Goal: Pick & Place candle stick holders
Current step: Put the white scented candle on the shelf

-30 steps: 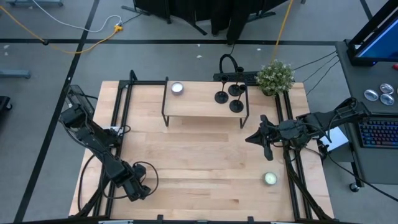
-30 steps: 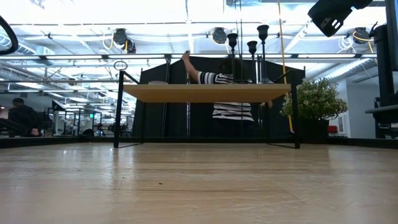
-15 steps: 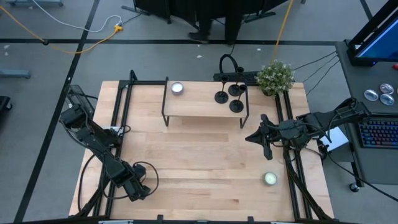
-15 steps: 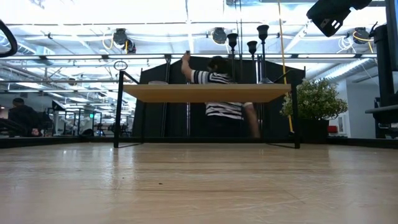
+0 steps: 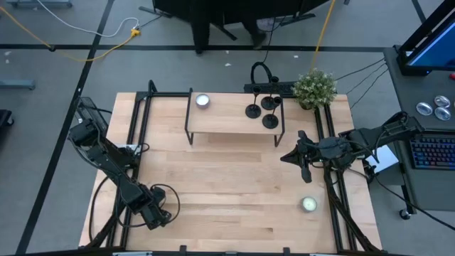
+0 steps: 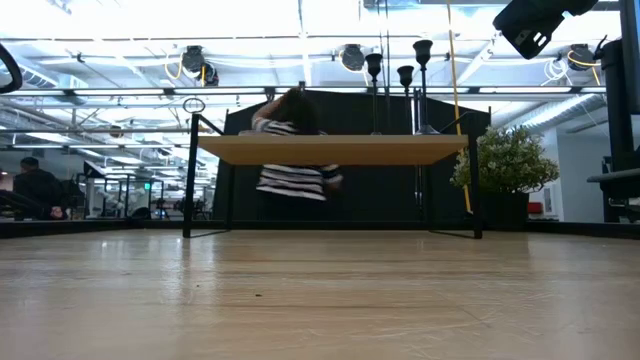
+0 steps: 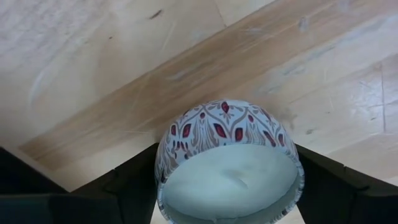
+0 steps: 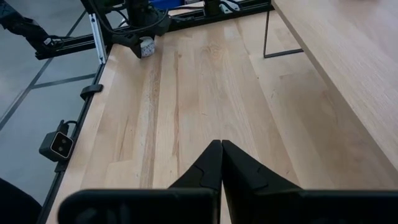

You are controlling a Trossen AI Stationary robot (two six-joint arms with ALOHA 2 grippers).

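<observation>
Candle stick holders [image 5: 261, 111]: three small black ones, clustered upright at the right end of the raised shelf [image 5: 227, 121] that stands along the table's far edge; in the low view their cups and stems [image 6: 400, 75] stick up above the shelf top. Neither arm is near them. Left gripper [image 5: 158, 215] sits at the table's [image 5: 227, 199] near-left corner, fingers [image 7: 134, 183] partly spread, one either side of a patterned tealight cup [image 7: 227, 162] with a white candle in it; can't tell whether they're touching it or actually gripping. Right gripper [image 5: 288, 158] hovers over the table's right side, fingers fully closed, nothing in them [image 8: 221, 165]. Another tealight [image 5: 308, 204] near the near-right corner, one more [image 5: 202, 100] at the shelf's left end. Handling guess: holders look rigid, probably metal, light, smooth. Wide base and thin stem, so tippy if bumped, and packed close. Best hold is across the stem below the cup, coming straight down on the outermost one first.
</observation>
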